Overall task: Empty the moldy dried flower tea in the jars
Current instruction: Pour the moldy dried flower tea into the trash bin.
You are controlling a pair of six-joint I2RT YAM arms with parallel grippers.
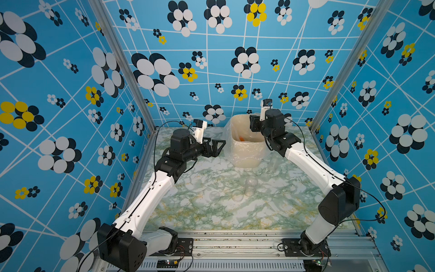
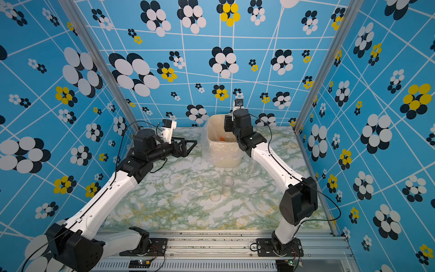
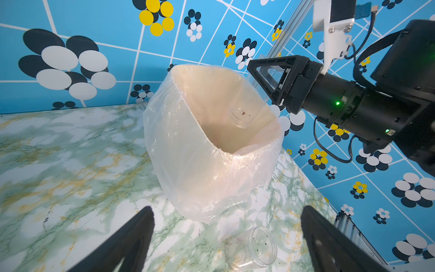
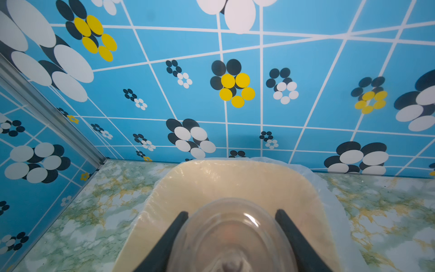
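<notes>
Grips jar [image 3: 244,113], tipped mouth-down over bin [image 3: 211,164], in right gripper [image 4: 230,215], jaws part-closed on its sides (almost empty inside); holds left gripper [image 3: 227,209] beside bin, jaws wide apart, clasping nothing.

the bench [image 1: 200,219] is a marble-patterned top veined in green and yellow, and a beige bin [image 1: 244,150] lined with clear plastic stands on it near the back wall. a clear jar [image 1: 251,186] stands upright near the middle, with two round clear lids [image 1: 214,196] lying flat beside it toward the left arm's side and a third lid [image 1: 265,176] toward the bin. a second jar [image 3: 257,247] lies on its side close to the bin's foot.
</notes>
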